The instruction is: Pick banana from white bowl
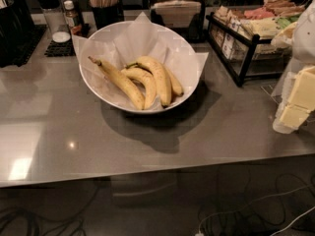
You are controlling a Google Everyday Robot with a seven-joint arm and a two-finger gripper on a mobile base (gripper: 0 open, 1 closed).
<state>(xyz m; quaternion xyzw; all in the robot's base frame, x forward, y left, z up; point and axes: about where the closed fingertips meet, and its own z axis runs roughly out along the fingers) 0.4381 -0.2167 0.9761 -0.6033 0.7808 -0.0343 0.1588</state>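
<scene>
Yellow bananas [147,80] in white bowl [110,98]; gripper [297,103] far right, apart.

Seen only at the right edge of the view, partly cut off: the hand [297,101], made of pale butter-yellow blocks with flat faces and squared corners, a larger one above and a smaller one below, lighter on the lit sides. Behind and under these, a whitish, faintly translucent casing with a rounded lower end. Higher up, near the top right corner, the arm [307,31], a smooth, rounded, off-white shell with soft grey shading
</scene>
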